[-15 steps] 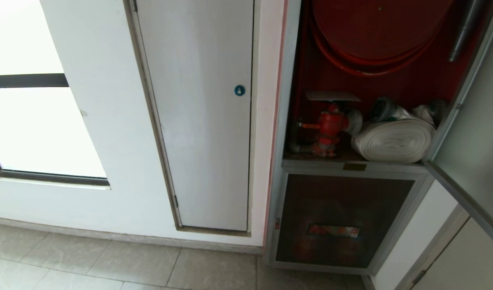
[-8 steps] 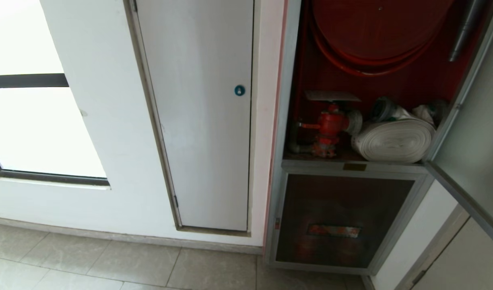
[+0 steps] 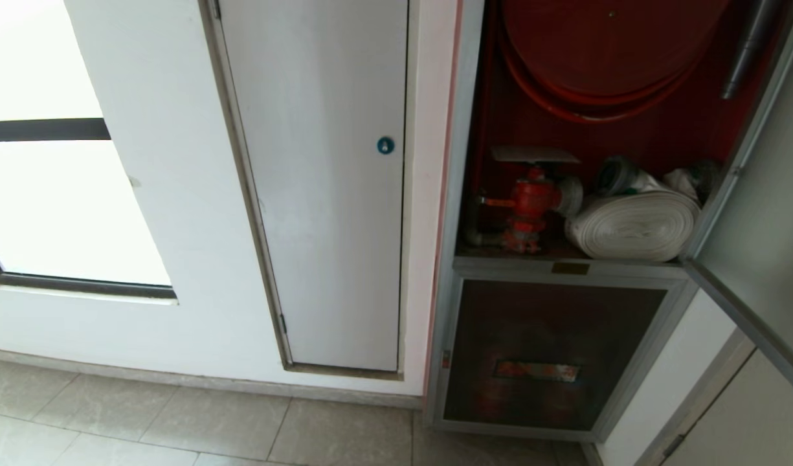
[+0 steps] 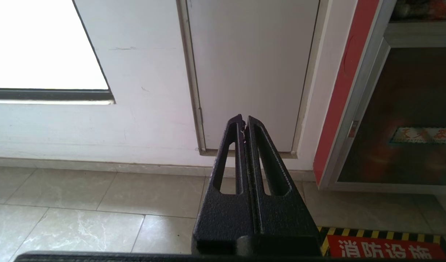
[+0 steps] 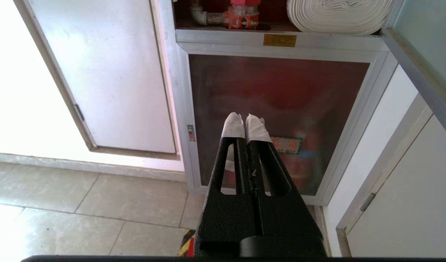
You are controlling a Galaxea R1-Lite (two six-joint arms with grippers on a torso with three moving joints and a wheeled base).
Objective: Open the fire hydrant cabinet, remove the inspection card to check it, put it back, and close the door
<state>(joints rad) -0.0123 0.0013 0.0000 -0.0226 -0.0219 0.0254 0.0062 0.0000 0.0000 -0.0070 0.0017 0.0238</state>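
The fire hydrant cabinet (image 3: 464,129) stands open, showing its red interior, a red valve (image 3: 531,202) and a white rolled hose (image 3: 632,225). A pale flat card (image 3: 532,154), the inspection card by its look, lies on top of the valve. The door (image 3: 759,194) is swung out to the right, and its edge also shows in the right wrist view (image 5: 419,69). My right gripper (image 5: 245,118), fingertips wrapped in white tape, is shut and empty, low before the lower glass panel. My left gripper (image 4: 244,120) is shut and empty, facing the white wall door. Neither arm shows in the head view.
A shorter dark glass panel with a red label (image 3: 551,353) sits below the open compartment. A plain white door (image 3: 331,194) with a round blue lock (image 3: 385,145) is to the left, then a bright window (image 3: 59,207). A red floor marking with yellow-black stripes (image 4: 383,243) lies on the tiles.
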